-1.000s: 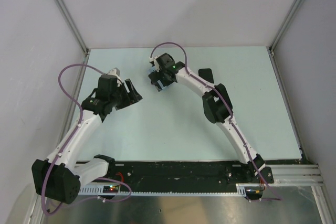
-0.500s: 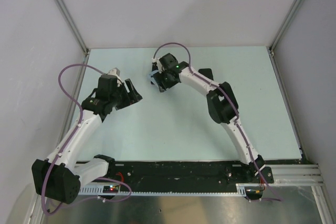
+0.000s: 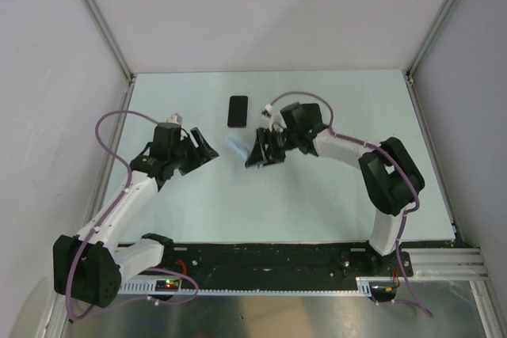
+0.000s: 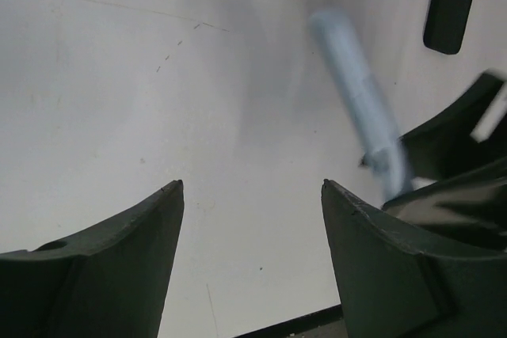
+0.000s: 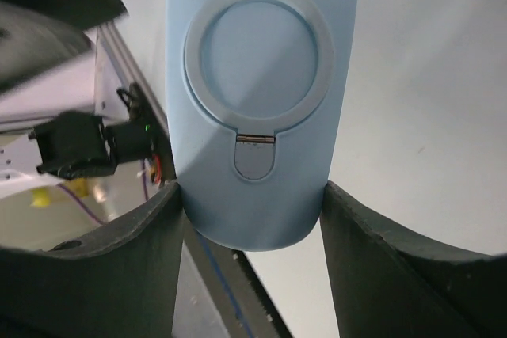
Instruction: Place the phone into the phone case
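The black phone [image 3: 238, 111] lies flat on the pale table toward the back, alone; its end shows in the left wrist view [image 4: 451, 1]. My right gripper [image 3: 257, 156] is shut on the light blue phone case [image 3: 236, 146], holding it by one end above the table. In the right wrist view the case [image 5: 261, 77] fills the gap between both fingers of that gripper [image 5: 249, 187], ring holder facing the camera. My left gripper [image 3: 204, 146] stands open just left of the case [image 4: 356, 93], with only bare table between its fingers [image 4: 252, 184].
The table [image 3: 333, 195] is pale green, with grey walls at the back and both sides. A black rail [image 3: 277, 259] carrying the arm bases runs along the near edge. The right arm's elbow [image 3: 392, 176] sits over the right half.
My right gripper has closed on the case and carried it from the back of the table toward the middle, uncovering the phone. The left gripper has shifted slightly nearer.
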`<state>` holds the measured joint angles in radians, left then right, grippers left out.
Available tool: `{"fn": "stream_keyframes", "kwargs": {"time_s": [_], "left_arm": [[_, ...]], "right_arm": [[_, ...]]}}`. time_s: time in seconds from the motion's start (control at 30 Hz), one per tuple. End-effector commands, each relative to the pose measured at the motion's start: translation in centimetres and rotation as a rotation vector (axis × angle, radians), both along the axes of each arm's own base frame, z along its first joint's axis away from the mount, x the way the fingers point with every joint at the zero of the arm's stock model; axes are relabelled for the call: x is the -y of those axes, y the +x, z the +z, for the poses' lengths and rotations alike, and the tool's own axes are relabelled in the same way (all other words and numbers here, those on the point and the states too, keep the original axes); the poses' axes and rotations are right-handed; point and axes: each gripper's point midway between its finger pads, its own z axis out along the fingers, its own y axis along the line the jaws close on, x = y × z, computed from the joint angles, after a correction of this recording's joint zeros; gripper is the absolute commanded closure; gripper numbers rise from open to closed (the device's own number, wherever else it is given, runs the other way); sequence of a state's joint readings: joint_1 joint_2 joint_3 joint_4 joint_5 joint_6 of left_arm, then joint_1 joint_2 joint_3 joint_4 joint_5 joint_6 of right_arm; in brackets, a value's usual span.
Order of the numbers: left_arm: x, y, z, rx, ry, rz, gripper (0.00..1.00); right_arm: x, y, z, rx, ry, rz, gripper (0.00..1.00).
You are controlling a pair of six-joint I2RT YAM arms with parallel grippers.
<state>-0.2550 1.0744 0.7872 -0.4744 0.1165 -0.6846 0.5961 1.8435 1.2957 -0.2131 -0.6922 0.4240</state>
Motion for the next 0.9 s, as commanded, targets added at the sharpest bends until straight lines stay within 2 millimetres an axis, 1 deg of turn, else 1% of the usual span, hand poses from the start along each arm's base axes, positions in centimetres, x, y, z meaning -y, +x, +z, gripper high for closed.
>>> {"fn": "stream_keyframes", "kwargs": {"time_s": [0.0, 0.1, 0.23, 0.37, 0.5, 0.57, 0.73, 0.87], "left_arm": [[1.6, 0.9, 0.9, 0.034, -0.138, 0.05, 0.26], [1.8, 1.0, 0.8, 0.03, -0.193, 0.112, 0.26], [1.7, 1.1, -0.3, -0.007, -0.224, 0.216, 0.26], [2.5, 1.4, -1.0, -0.021, -0.204, 0.255, 0.26], [4.0, 2.0, -1.2, -0.032, -0.187, 0.234, 0.25], [4.7, 2.4, -1.2, -0.034, -0.174, 0.214, 0.24], [5.7, 3.4, -1.6, -0.046, -0.154, 0.219, 0.24], [6.7, 4.1, -2.5, -0.073, -0.133, 0.213, 0.24]], "right_arm": [[-2.2, -4.9, 0.6, -0.172, 0.189, 0.064, 0.42], [-2.1, -6.6, -0.8, -0.24, 0.196, 0.043, 0.41], [-2.3, -7.4, -1.4, -0.305, 0.225, 0.01, 0.41], [-2.2, -7.4, -2.1, -0.36, 0.243, -0.031, 0.41], [-2.2, -7.3, -2.9, -0.429, 0.265, -0.068, 0.4], [-2.2, -7.3, -3.2, -0.455, 0.276, -0.077, 0.38], [-1.8, -7.2, -4.4, -0.515, 0.282, -0.112, 0.34], [-1.4, -7.0, -5.1, -0.541, 0.277, -0.144, 0.31]]}}
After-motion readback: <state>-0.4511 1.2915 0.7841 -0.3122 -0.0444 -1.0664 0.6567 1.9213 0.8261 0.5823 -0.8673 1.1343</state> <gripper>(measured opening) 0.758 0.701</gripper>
